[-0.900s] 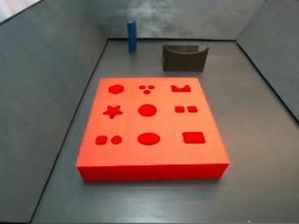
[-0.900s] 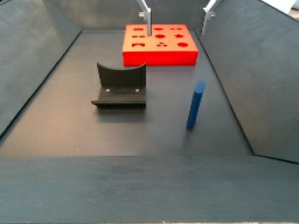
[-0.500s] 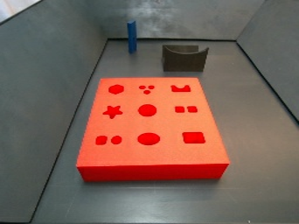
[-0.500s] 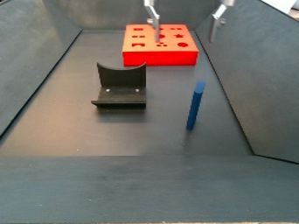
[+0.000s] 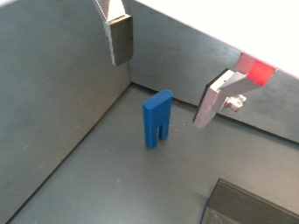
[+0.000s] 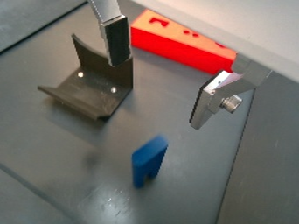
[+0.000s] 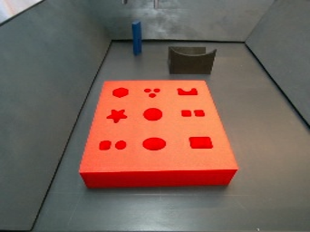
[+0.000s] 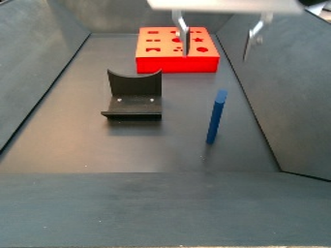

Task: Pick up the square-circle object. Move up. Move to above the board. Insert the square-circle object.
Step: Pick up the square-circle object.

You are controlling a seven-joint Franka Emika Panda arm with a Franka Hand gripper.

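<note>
Currently the gripper [image 5: 163, 72] hangs above the square-circle object [image 5: 156, 120], fingers spread wide with nothing between them. Both silver plates show in both wrist views, one finger [image 6: 114, 41] on either side of the blue peg, which stands upright on the dark floor, not touched. Spread reads as set-up for a descent to straddle the peg, so pick-up is not yet done, my call.

Peg sits near a side wall, well apart from the board [image 7: 155, 129], which lies flat with its cut-outs all empty. Fixture [image 8: 132, 95] stands between board and peg in a side view [image 8: 216, 117], off to the side.

Wrist views show finger-to-peg alignment that the side views lack; a wrist view [image 6: 149, 161] also catches the board's red edge [image 6: 183, 45] and the fixture [image 6: 87, 83]. In a side view only the fingertips [image 8: 183, 26] show at the top edge, too high to judge height over the peg.
</note>
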